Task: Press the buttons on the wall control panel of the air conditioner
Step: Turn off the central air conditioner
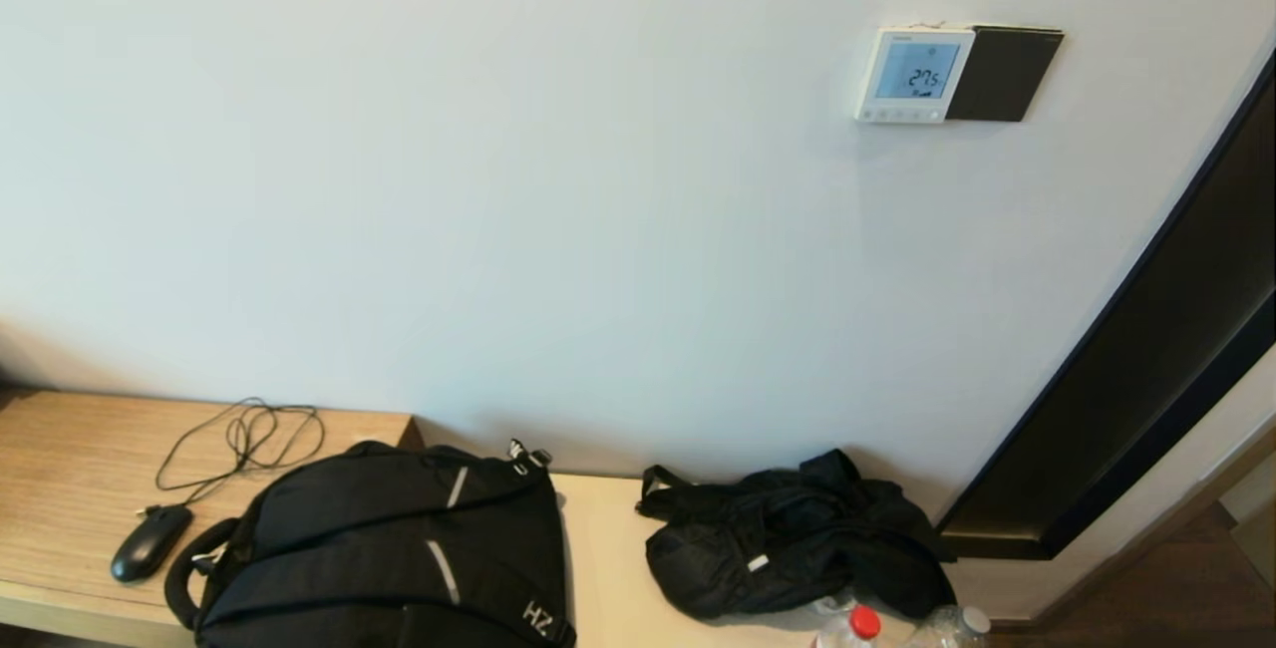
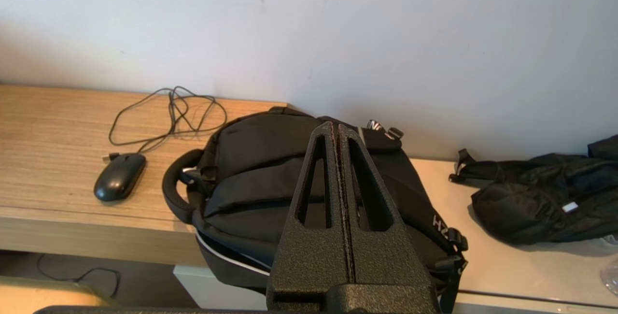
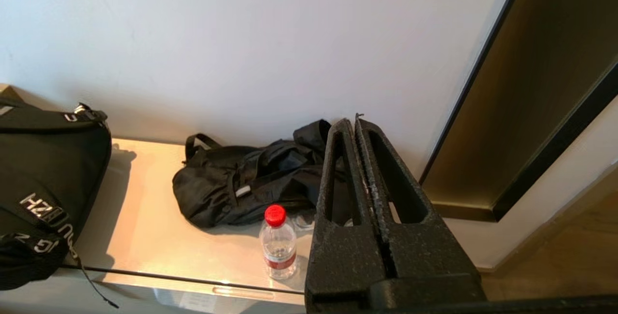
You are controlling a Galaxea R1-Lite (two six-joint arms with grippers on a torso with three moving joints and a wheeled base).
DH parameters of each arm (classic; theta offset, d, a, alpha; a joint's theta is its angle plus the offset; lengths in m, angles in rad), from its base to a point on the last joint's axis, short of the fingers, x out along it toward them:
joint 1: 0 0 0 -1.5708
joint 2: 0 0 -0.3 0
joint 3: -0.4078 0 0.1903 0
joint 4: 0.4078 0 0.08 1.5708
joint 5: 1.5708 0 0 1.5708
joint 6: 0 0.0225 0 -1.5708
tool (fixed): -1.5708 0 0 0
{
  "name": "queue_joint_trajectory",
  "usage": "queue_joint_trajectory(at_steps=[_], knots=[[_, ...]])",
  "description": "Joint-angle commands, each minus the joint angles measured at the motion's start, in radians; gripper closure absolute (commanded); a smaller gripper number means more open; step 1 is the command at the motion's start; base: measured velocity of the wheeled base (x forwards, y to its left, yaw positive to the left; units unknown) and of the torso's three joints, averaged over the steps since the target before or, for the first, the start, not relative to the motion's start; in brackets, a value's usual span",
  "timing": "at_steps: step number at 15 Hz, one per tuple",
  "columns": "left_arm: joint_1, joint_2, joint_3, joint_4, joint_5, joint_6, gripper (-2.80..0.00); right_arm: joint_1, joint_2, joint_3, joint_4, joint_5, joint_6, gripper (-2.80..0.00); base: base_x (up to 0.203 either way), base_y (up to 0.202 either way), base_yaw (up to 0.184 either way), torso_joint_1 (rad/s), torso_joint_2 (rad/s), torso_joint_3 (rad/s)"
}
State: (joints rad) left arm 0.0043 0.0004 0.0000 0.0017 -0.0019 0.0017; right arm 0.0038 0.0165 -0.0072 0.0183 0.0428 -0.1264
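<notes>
Glowing blue, the control panel [image 1: 914,75] sits high on the wall, its buttons [image 1: 900,114] barely distinguishable; both the left gripper [image 2: 336,130] and right gripper [image 3: 353,123] are pressed closed, out of the head view.

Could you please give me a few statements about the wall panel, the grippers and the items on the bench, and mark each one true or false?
1. The air conditioner's wall control panel has a lit screen showing digits. True.
2. The right gripper is pressing the buttons. False: it is down over the bench, fingers shut, far from the panel.
3. The left gripper is shut and holds nothing. True.
4. The mouse lies on top of the backpack. False: it lies on the wooden bench beside the backpack.
5. The dark plate sits directly against the panel's side. True.
6. The bottle has a blue cap. False: the cap is red.
</notes>
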Motion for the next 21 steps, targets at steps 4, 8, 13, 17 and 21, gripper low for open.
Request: queue_joint_trajectory(at_steps=[4, 8, 13, 17, 21], knots=[[0.0, 0.001, 0.0, 0.0, 0.0, 0.0, 0.0, 0.002, -0.016, 0.003, -0.007, 0.0, 0.0, 0.0, 0.0, 0.0, 0.0, 0.0, 0.0, 0.0], [0.0, 0.0, 0.0, 0.0, 0.0, -0.002, 0.0, 0.001, -0.016, 0.005, -0.015, 0.002, -0.001, 0.0, 0.0, 0.0, 0.0, 0.0, 0.0, 0.0], [0.0, 0.0, 0.0, 0.0, 0.0, 0.0, 0.0, 0.001, -0.016, 0.006, -0.017, 0.0, 0.001, 0.0, 0.0, 0.0, 0.0, 0.0, 0.0, 0.0], [0.0, 0.0, 0.0, 0.0, 0.0, -0.001, 0.0, 0.001, -0.016, 0.006, -0.017, 0.0, 0.005, 0.0, 0.0, 0.0, 0.0, 0.0, 0.0, 0.0], [0.0, 0.0, 0.0, 0.0, 0.0, 0.0, 0.0, 0.001, -0.016, 0.006, -0.017, -0.001, 0.011, 0.0, 0.0, 0.0, 0.0, 0.0, 0.0, 0.0]])
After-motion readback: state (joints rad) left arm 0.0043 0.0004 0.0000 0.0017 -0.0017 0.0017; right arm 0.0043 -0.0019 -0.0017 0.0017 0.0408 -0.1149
